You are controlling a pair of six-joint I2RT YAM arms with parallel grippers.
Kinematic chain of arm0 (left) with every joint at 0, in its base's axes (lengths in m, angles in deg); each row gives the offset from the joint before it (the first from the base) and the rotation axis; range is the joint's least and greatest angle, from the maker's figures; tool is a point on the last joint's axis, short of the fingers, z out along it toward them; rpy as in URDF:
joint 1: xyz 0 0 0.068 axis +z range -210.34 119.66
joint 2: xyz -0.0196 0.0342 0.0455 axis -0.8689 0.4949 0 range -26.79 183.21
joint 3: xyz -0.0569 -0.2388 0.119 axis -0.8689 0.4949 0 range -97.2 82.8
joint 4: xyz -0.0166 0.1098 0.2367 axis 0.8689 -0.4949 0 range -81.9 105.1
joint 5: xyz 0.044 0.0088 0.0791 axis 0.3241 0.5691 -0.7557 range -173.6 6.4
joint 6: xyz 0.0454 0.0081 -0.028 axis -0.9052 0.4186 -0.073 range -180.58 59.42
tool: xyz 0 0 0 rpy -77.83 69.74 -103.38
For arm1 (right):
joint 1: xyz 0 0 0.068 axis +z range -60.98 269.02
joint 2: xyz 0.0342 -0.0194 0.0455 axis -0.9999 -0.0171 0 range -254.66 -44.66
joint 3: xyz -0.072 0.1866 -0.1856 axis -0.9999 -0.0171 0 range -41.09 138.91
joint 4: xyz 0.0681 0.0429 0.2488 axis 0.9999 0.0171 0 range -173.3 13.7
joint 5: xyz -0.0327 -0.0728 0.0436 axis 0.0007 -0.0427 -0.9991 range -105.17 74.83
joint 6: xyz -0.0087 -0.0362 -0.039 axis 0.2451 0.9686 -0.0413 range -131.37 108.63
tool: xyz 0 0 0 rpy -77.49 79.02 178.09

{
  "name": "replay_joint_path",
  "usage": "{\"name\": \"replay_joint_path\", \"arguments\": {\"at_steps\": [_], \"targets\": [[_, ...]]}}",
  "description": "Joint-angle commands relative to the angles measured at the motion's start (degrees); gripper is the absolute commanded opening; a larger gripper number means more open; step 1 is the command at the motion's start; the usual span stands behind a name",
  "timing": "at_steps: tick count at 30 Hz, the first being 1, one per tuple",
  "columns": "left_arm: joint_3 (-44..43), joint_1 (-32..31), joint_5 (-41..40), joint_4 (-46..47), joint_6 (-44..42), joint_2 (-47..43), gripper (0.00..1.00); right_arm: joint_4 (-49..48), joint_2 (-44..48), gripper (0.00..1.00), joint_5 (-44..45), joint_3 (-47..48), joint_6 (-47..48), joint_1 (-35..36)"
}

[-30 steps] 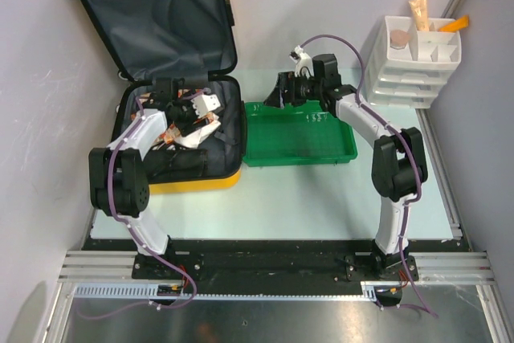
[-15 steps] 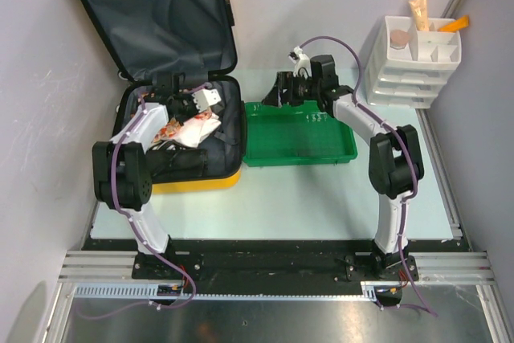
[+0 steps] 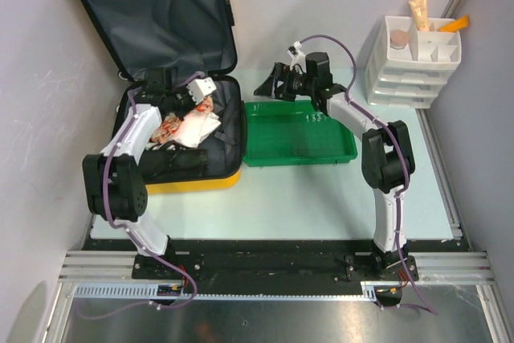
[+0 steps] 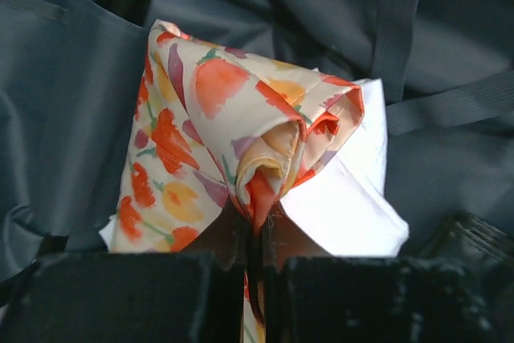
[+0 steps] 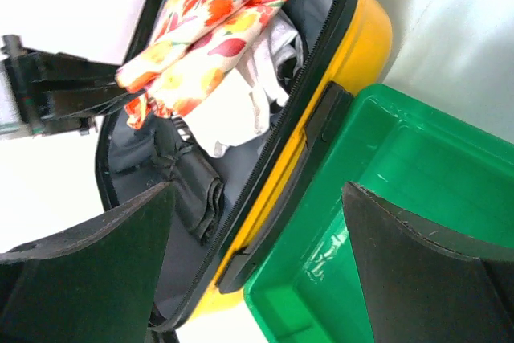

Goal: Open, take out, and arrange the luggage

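Observation:
The yellow luggage [image 3: 193,181] lies open at the left, its grey-lined lid [image 3: 161,14] leaning back against the wall. Inside it lies a floral cloth [image 3: 173,128] on a white cloth [image 4: 345,198]. My left gripper [image 4: 259,238] is shut on a bunched fold of the floral cloth [image 4: 217,118], which rises into a peak at the jaws. In the right wrist view the luggage [image 5: 353,62] and the floral cloth [image 5: 201,38] show beyond my right gripper [image 5: 257,190]. It hangs open over the seam between the luggage and the green tray [image 5: 401,222], holding nothing.
A dark folded item [image 3: 181,165] lies in the near part of the luggage. The green tray [image 3: 341,150] sits directly right of the luggage. A white compartmented organizer [image 3: 414,58] with a tube and small items stands at the back right. Walls stand close on both sides.
My left gripper has closed on the floral cloth and drawn it up a little. My right gripper has shifted left and back towards the luggage, still open.

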Motion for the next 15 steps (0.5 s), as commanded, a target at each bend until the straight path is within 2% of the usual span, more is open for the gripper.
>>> {"name": "replay_joint_path", "arguments": {"at_steps": [1,4,10,15], "targets": [[-0.71,-1.51,7.11,1.69,5.36,-7.63,0.00,-6.20,-1.50,0.94,-1.73,2.78,-9.08,0.57],[1.66,-3.70,7.38,1.78,5.71,-10.36,0.00,-8.75,-2.56,1.00,-2.34,2.78,-13.83,1.01],[5.00,-10.20,5.80,5.46,10.89,-12.12,0.00,-10.43,-3.79,1.00,-3.66,1.29,-21.03,1.98],[7.12,-16.10,2.29,10.56,14.41,-10.81,0.00,-10.34,-3.00,0.99,-3.05,-1.35,-23.24,1.45]]}}
